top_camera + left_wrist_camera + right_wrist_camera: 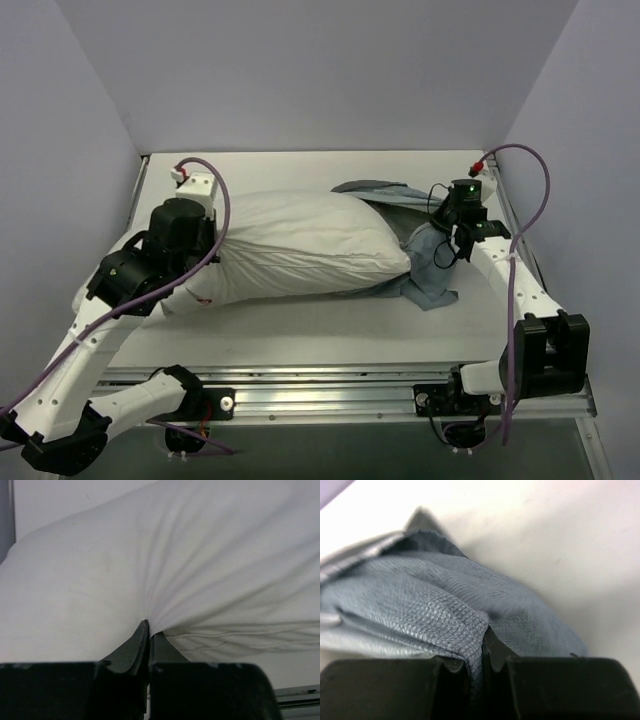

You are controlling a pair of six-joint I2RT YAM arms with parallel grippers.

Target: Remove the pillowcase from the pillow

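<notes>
The white pillow (300, 245) is held up over the middle of the table. The blue-grey pillowcase (425, 265) is bunched round its right end, the rest of the pillow bare. My left gripper (205, 262) is near the pillow's middle, shut on a pinch of the pillow's white fabric (165, 570), which fans into creases from my fingertips (142, 635). My right gripper (447, 252) is at the right end, shut on a fold of the pillowcase (420, 605) that drapes over my left finger.
The table (300, 330) is white, walled by pale panels at left, right and back. A metal rail (330, 390) runs along the near edge between the arm bases. Purple cables loop over both arms.
</notes>
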